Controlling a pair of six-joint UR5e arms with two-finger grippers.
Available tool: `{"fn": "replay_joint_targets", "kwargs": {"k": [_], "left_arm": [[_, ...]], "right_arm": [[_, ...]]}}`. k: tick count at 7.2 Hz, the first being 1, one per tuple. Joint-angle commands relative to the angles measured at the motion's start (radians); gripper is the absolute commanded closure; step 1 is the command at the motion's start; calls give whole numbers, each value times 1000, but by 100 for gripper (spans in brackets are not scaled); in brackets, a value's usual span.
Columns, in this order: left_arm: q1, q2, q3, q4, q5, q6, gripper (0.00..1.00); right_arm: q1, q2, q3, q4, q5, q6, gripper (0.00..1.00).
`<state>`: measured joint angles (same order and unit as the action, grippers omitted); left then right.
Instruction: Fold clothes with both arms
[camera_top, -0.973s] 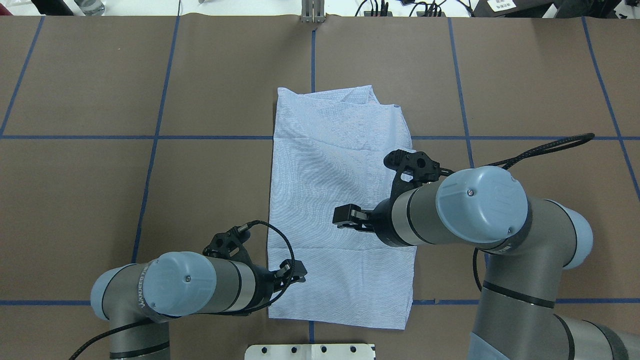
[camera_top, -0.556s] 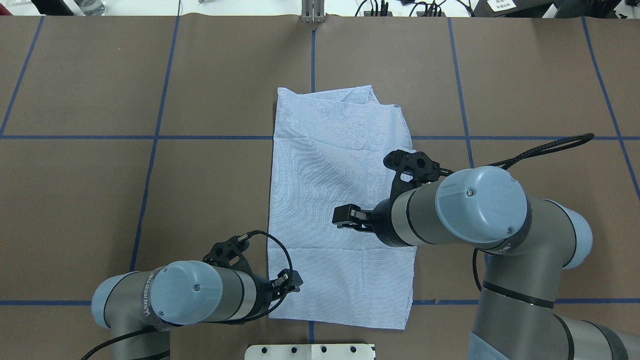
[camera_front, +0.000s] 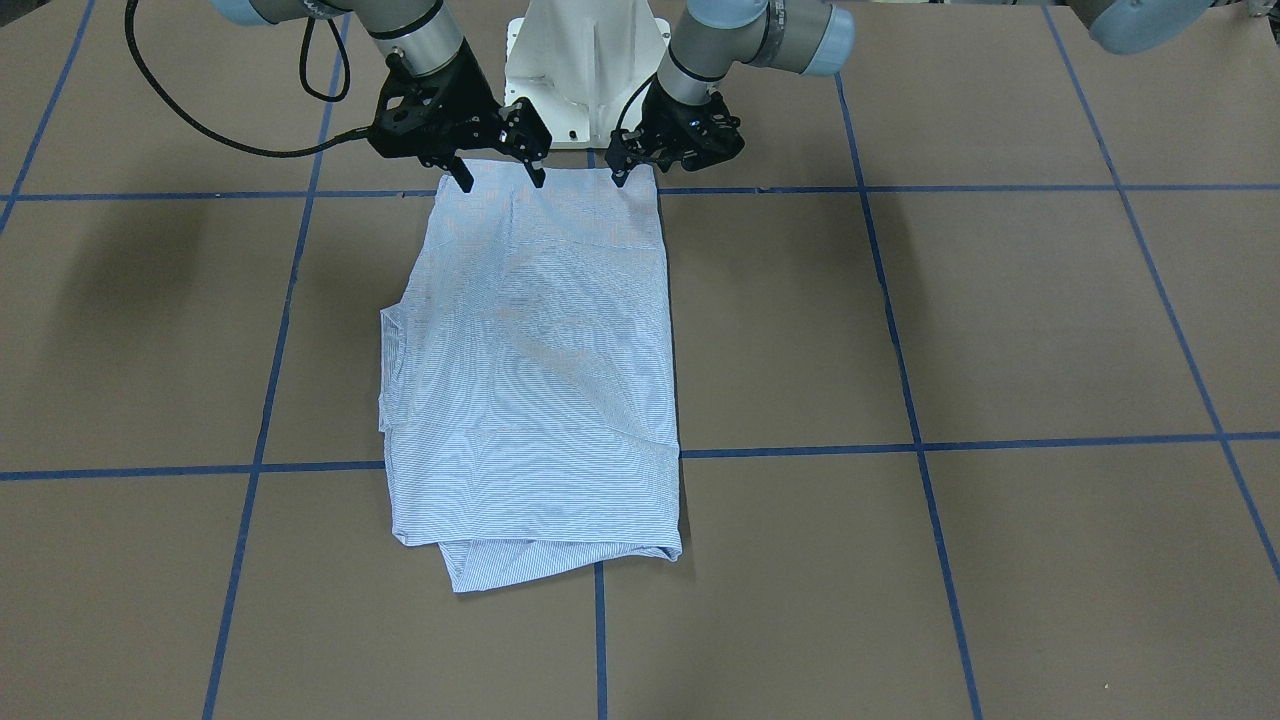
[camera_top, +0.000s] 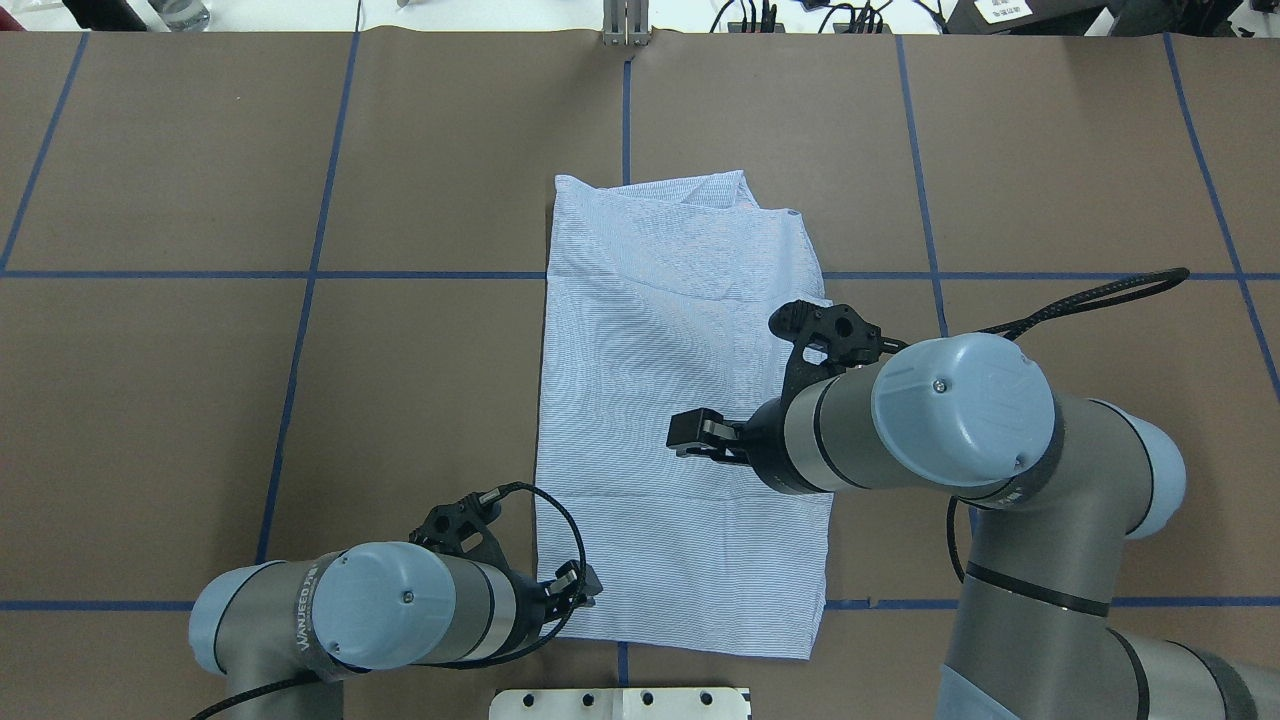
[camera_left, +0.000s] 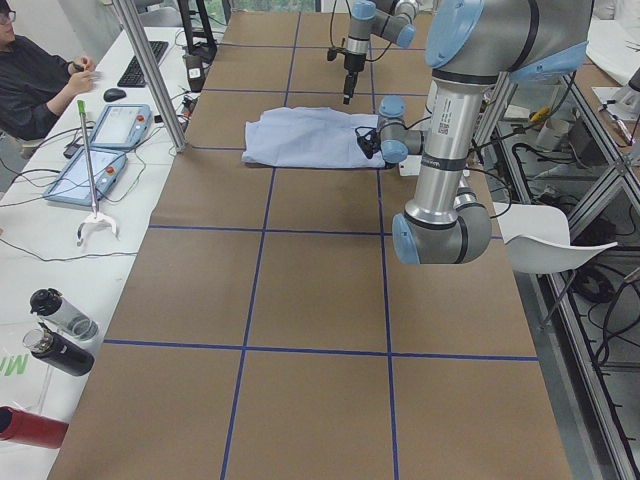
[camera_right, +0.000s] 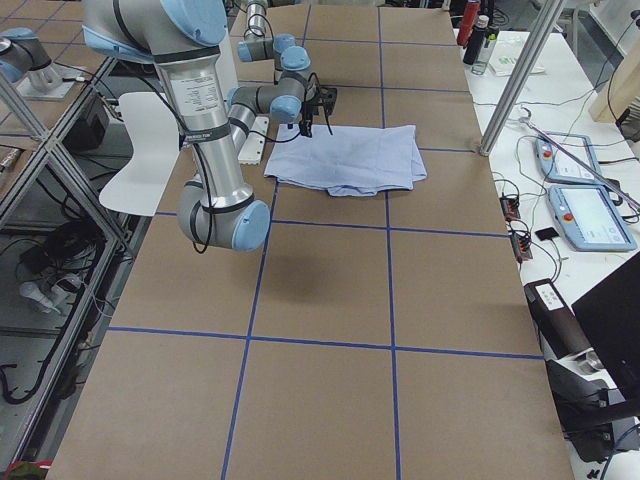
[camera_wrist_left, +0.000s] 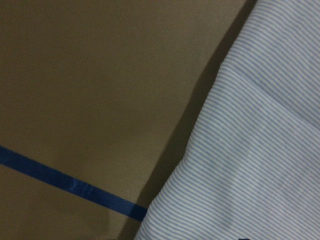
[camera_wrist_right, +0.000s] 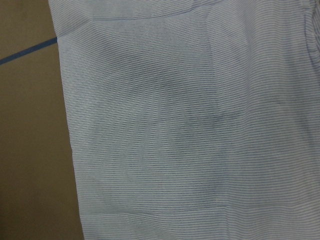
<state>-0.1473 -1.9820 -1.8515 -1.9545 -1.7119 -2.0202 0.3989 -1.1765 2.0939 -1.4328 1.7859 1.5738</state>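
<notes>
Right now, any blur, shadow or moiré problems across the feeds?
Left wrist view: soft focus, and the shirt edge throws a dark shadow on the table. Right wrist view: a dim patch mid-shirt, but the stripes stay readable. Front-facing and overhead views: sharp, though the stripes swirl into moiré. The front-facing view also has a soft shadow on the table at its left. No obvious glare on the shirt.

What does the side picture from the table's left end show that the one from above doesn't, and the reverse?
Only the side picture: a seated person at a side desk, two tablets, bottles and a white chair. Only from above: most of the shirt's near edge. Both: the shirt lying on the brown table, plus the left arm and right arm.
</notes>
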Motion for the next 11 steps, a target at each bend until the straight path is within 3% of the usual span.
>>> {"fn": "replay_joint_targets", "kwargs": {"k": [1, 4, 6, 7, 9, 11], "left_arm": [[9, 0, 5, 0, 0, 0, 20], [11, 0, 6, 0, 0, 0, 44], [11, 0, 6, 0, -2, 0, 51], [11, -1, 5, 2, -2, 0, 60], [9, -1, -3, 2, -2, 0, 98], [3, -5, -11, 14, -2, 0, 100]], "right_arm": [[0, -2, 0, 0, 0, 0, 0], [0, -3, 0, 0, 0, 0, 0], [2, -3, -2, 0, 0, 0, 0], [2, -5, -2, 0, 0, 0, 0], [2, -5, -3, 0, 0, -1, 0], [0, -9, -5, -2, 0, 0, 0]]}}
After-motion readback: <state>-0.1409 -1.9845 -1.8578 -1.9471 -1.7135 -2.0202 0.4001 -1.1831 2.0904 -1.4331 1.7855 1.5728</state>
